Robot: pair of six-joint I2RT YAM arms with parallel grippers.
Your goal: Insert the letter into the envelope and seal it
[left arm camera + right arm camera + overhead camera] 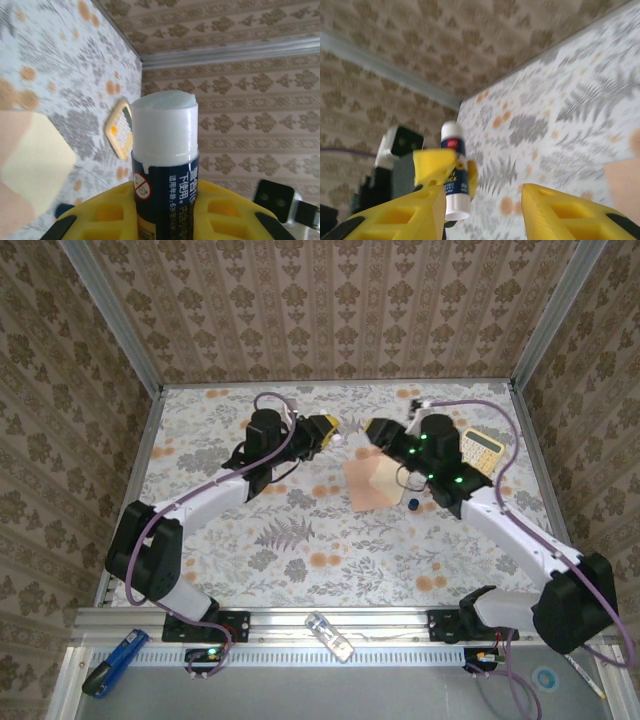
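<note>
Blue glue stick point(165, 182) (Chinese txt) in left pincer point(165, 215), right pincer point(480, 200) open, empty

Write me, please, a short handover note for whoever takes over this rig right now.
Left end effector: shut on the uncapped glue stick, held above the table.
Right end effector: open, empty, close to the stick.
Envelope: flat on the table, cream flap open; small blue cap beside it.
Done: glue exposed; whether the letter is inside, I cannot tell.
Left: glue the flap, fold it shut, press.
</note>
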